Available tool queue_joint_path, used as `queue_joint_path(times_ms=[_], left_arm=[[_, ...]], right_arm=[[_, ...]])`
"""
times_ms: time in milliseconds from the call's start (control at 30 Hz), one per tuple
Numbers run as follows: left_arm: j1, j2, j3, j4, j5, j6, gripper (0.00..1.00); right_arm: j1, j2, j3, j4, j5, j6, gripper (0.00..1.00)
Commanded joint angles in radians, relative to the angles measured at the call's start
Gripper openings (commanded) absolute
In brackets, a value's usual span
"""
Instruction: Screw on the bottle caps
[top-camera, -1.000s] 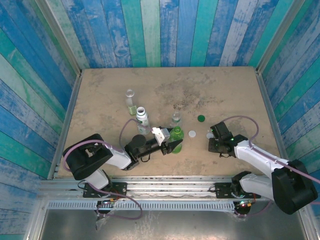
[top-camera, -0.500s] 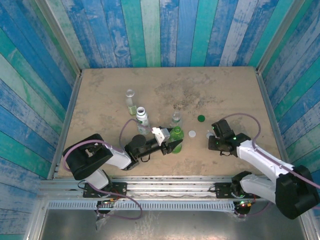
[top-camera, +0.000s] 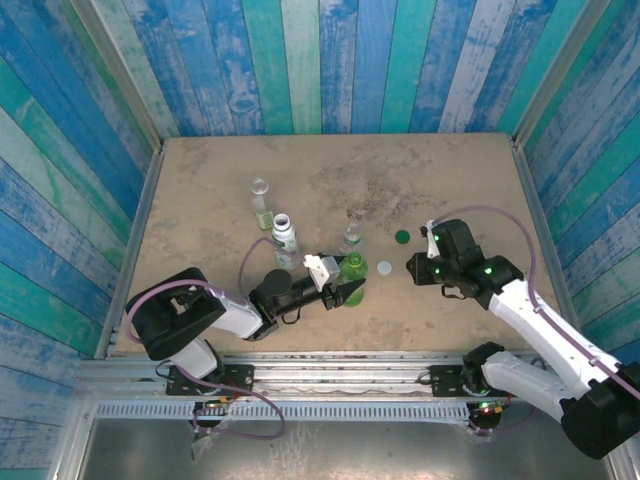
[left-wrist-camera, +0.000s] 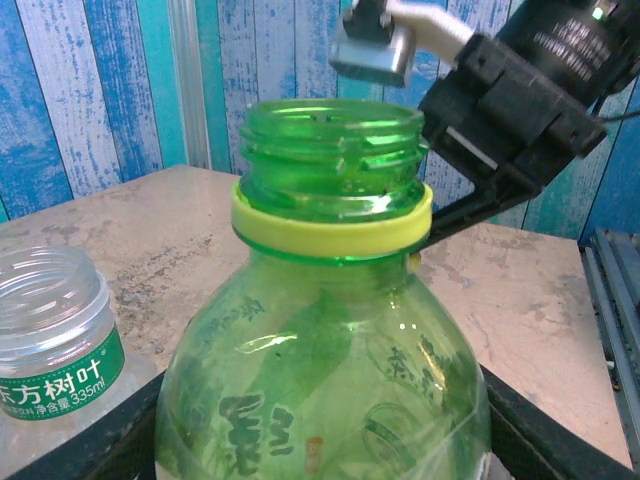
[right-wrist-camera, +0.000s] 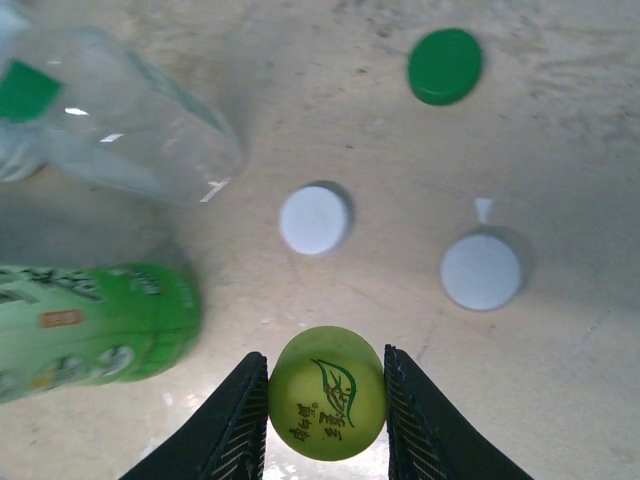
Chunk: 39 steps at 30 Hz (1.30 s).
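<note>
From above, the right claw (top-camera: 415, 268) is covering what it is carrying, and the left claw (top-camera: 347, 291) is showing as little more than dark tips against the green bottle (top-camera: 352, 267). In the left wrist view that bottle's base is running off the bottom edge and its printing is blurring past reading. The left claw's fingers (left-wrist-camera: 545, 435) are appearing as dark edges at the lower corners. A clear bottle (left-wrist-camera: 55, 335) with a green band is being cut by the left edge.

The right wrist view is revealing the load: the yellow-green cap (right-wrist-camera: 327, 392), leaf print up, is being pinched between the right claw's two fingers, raised off the bench (right-wrist-camera: 560, 400). Beyond it two white caps (right-wrist-camera: 315, 219) are lying apart on the bench, with the dark green cap (right-wrist-camera: 445, 66) farther out. The left wrist view is showing the green bottle's neck standing open, a yellow-green ring under the threads.

The left arm is lying low along the near bench, its claw clamping the upright green bottle by the body. The right arm is reaching in from the right, its claw hovering to the right of that bottle.
</note>
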Motion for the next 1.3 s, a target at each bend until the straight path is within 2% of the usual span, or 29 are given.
queue_joint_path(times_ms=[0, 233, 333, 633, 867, 1267], left_arm=[[-0.003, 0.008, 0.001, 0.002, -0.012, 0.017, 0.64], [-0.003, 0.015, 0.003, 0.003, -0.012, 0.019, 0.64], [-0.003, 0.016, 0.004, 0.003, -0.011, 0.019, 0.64], [-0.002, 0.019, 0.004, 0.002, -0.003, 0.019, 0.64], [-0.003, 0.02, -0.001, 0.012, -0.005, 0.022, 0.63], [-0.002, 0.025, -0.004, 0.017, -0.007, 0.03, 0.63]], right_arm=[[0.037, -0.018, 0.069, -0.037, -0.039, -0.038, 0.33], [0.095, -0.015, 0.176, -0.019, -0.108, -0.053, 0.33], [0.178, 0.004, 0.233, -0.012, -0.104, -0.059, 0.33], [0.312, 0.158, 0.388, -0.043, -0.087, -0.074, 0.33], [0.326, 0.232, 0.433, -0.056, -0.112, -0.08, 0.32], [0.351, 0.303, 0.523, -0.199, -0.106, -0.145, 0.3]])
